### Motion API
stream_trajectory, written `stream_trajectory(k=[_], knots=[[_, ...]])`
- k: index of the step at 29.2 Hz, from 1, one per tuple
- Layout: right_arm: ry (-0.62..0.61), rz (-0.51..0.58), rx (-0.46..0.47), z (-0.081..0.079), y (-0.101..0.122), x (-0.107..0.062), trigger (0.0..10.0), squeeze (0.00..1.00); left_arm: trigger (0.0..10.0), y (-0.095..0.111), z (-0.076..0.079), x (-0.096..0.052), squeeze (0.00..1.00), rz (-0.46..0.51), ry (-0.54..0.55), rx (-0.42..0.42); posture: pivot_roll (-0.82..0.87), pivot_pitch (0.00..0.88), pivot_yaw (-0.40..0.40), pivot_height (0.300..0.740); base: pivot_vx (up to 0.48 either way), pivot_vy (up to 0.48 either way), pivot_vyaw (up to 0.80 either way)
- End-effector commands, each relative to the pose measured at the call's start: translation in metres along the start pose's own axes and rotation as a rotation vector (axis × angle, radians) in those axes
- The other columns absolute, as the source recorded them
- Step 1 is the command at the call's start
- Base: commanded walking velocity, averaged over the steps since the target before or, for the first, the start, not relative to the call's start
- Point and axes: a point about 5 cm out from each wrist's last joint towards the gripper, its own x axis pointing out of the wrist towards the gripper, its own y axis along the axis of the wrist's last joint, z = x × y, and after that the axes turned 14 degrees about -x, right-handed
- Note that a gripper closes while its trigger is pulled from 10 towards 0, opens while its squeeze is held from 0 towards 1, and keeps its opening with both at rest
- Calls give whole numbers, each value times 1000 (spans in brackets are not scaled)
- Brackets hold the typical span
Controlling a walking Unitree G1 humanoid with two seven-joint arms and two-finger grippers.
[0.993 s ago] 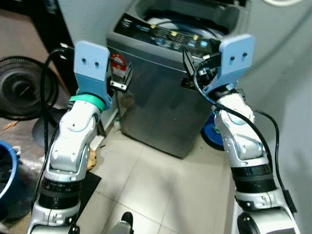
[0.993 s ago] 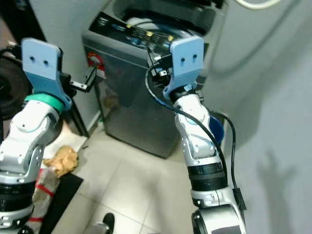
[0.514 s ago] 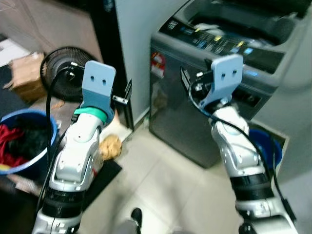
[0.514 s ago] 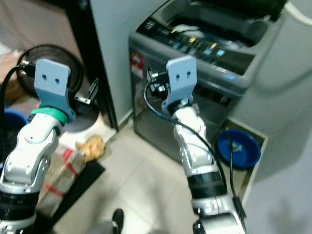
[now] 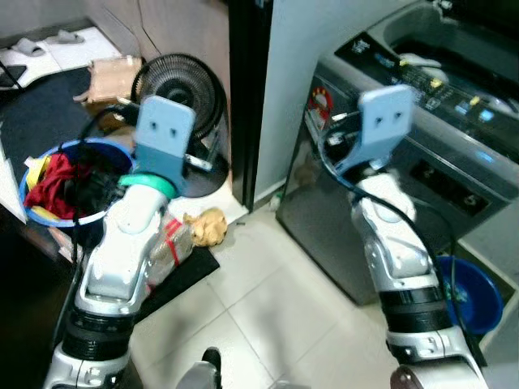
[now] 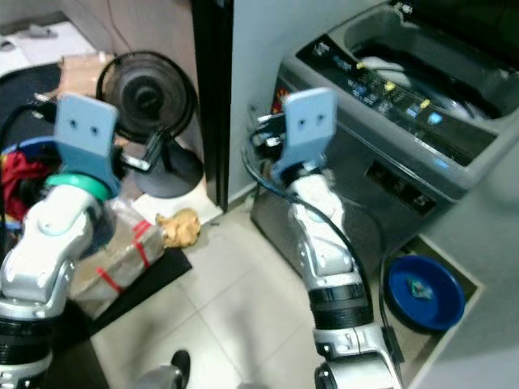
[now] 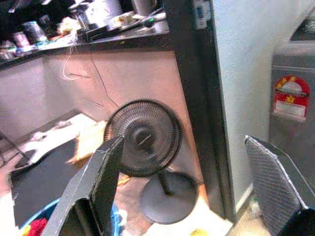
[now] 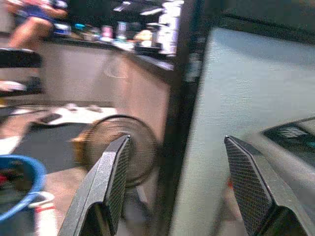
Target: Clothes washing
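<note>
View swung left since a second ago: washing machine now at right with lid open, blue laundry basket of clothes now in sight at left. Left pincer and right pincer spread, empty, raised. Probable next step: fetching clothes.

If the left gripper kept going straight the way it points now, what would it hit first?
Probably the black fan: it sits right between the open fingers of the left gripper, standing on the floor by the dark post. Depth is unclear, but nothing seems nearer in that line.
</note>
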Motion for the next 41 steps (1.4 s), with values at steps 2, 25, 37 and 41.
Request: stream_trajectory(k=[2,25,37,41], knots=[[-10,-6,-3,4,-2,-1,10000,0,10000,-3,3,0,0,-6,-10,10,42,55,8,740,0,0,781],[-14,3,33,1,-2,-2,10000,0,10000,-3,5,-1,0,16,-21,22,38,65,7,740,89,43,475],[-7,-10,18,1,-4,-3,10000,0,10000,-3,4,-1,0,19,-22,19,38,66,7,740,414,202,391],[-3,-10,23,1,-4,-2,10000,0,10000,-4,5,-1,0,19,-22,19,38,66,7,740,414,240,378]])
